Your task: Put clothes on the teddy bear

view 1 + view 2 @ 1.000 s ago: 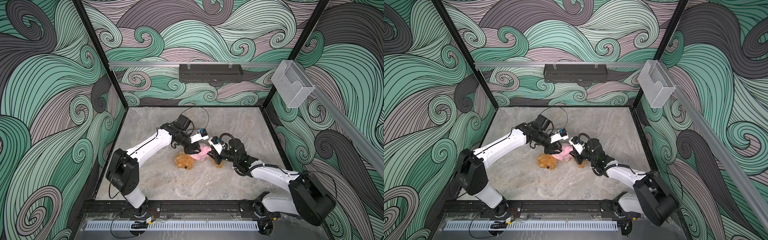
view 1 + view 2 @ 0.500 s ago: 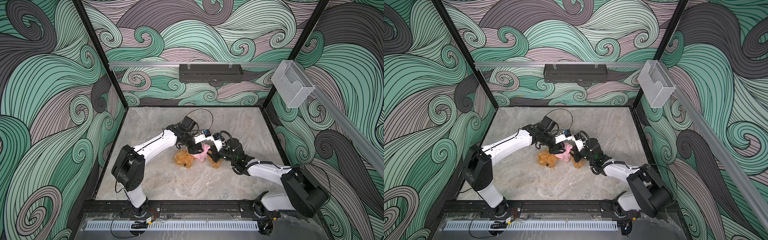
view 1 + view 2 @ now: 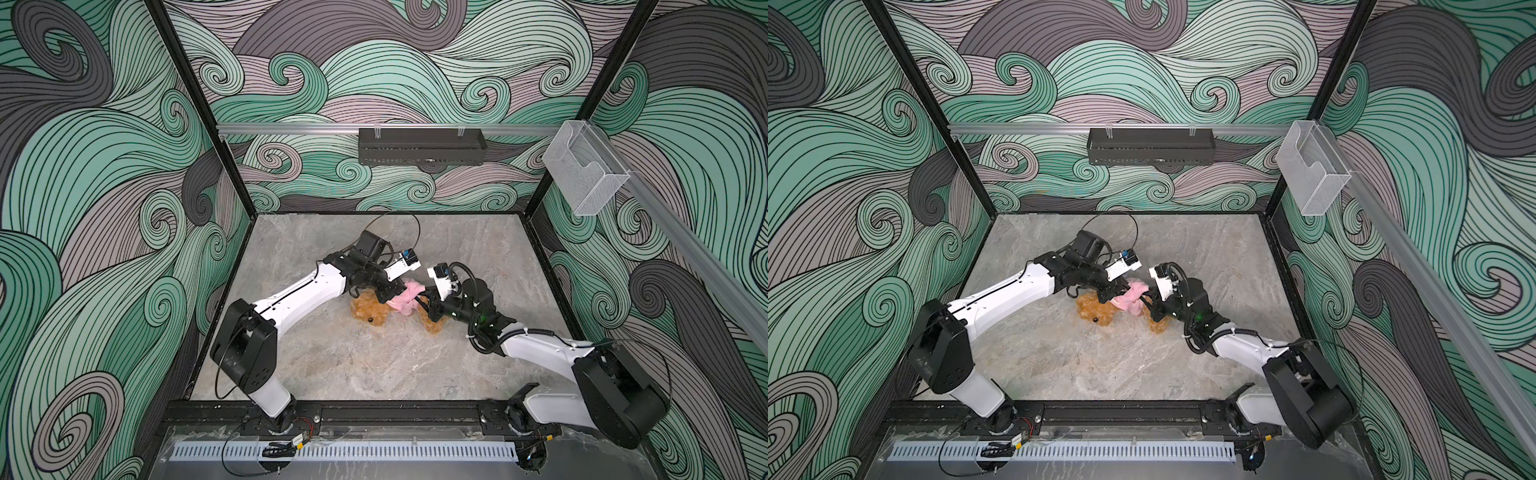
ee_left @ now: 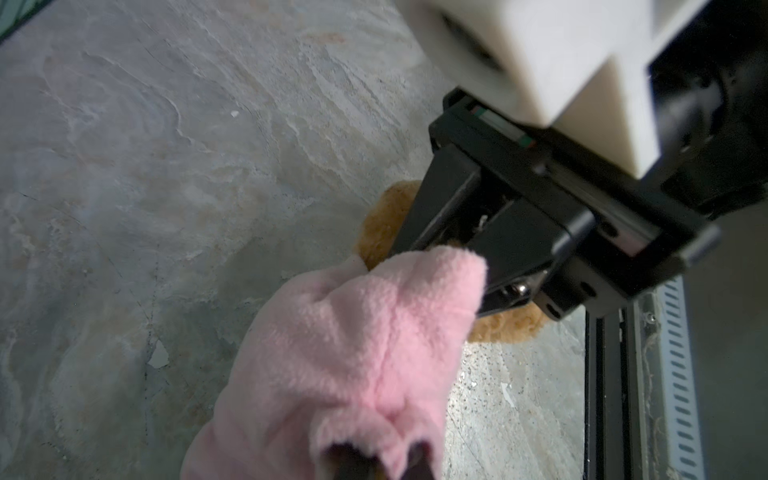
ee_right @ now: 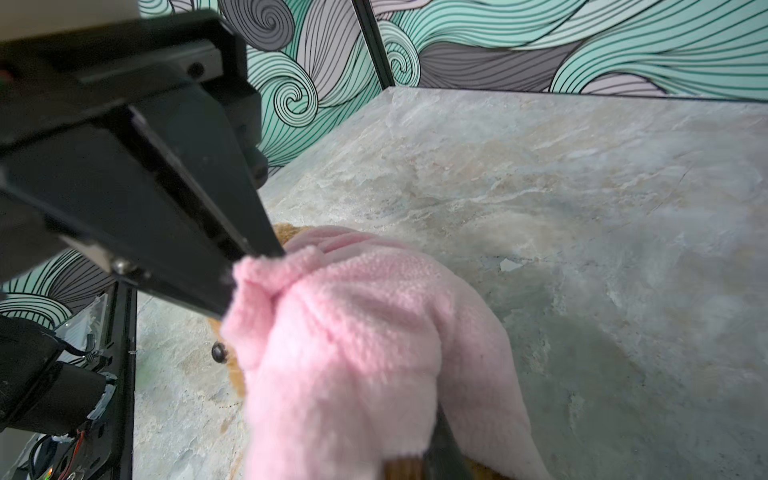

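In both top views the teddy bear (image 3: 368, 311) lies in the middle of the table (image 3: 374, 374). Its head points to about 9 o'clock and its legs to about 3 o'clock. The pink top (image 3: 406, 297) sits bunched over its tummy. The left gripper (image 3: 394, 295) reaches in from 10 o'clock and the right gripper (image 3: 423, 302) from 4 o'clock, and both meet at the pink top.

I think the step now is pulling the top along the bear's body. To do it well, both grippers should pull slowly and the same way. They should also lift a little, so the cloth does not catch on the fur. A hard tug could make the soft cloth slip out.

In the left wrist view the right gripper (image 4: 469, 253) has its jaws still slightly apart, closing on one end of the pink top (image 4: 353, 340). The teddy bear (image 4: 382, 224) is just behind it.

In the right wrist view the left gripper (image 5: 255, 264) is pinched tight on a fold of the pink top (image 5: 353, 332), with no gap showing. A bit of the teddy bear (image 5: 235, 374) peeks out beside the cloth.
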Action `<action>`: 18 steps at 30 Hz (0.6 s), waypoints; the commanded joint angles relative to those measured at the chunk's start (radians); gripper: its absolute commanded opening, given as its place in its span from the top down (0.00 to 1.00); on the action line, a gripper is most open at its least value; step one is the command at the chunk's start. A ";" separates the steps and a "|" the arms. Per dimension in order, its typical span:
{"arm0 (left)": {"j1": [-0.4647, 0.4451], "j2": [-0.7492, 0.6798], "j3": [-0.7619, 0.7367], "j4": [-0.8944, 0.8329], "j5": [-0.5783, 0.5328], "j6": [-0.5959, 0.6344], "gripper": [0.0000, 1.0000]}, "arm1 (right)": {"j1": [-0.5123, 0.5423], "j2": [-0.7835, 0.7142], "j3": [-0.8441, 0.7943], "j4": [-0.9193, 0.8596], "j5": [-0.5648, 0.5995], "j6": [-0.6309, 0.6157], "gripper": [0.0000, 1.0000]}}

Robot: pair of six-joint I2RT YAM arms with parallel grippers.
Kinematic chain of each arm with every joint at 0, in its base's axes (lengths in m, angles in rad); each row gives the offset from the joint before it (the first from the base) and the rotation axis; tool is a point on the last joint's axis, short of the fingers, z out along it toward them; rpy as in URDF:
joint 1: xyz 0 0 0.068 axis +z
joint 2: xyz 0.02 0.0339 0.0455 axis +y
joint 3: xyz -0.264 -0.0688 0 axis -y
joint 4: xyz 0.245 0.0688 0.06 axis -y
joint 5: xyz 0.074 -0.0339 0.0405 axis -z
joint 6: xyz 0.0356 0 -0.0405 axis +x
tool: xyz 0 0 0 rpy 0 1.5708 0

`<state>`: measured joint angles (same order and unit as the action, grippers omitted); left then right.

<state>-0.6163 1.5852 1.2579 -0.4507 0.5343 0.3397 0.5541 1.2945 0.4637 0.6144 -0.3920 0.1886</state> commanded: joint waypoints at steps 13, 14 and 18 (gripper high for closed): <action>0.135 -0.226 -0.249 0.485 0.015 -0.441 1.00 | -0.038 -0.006 -0.081 0.142 0.109 0.004 0.87; 0.147 -0.229 -0.261 0.505 0.015 -0.470 1.00 | -0.039 -0.003 -0.082 0.147 0.112 0.006 0.87; 0.177 -0.240 -0.293 0.537 -0.039 -0.556 1.00 | -0.040 0.014 -0.079 0.173 0.104 0.012 0.87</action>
<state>-0.4938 1.3903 0.9577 -0.0006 0.5842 -0.1181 0.5426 1.2938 0.4030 0.7876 -0.3641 0.1810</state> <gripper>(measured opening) 0.052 0.135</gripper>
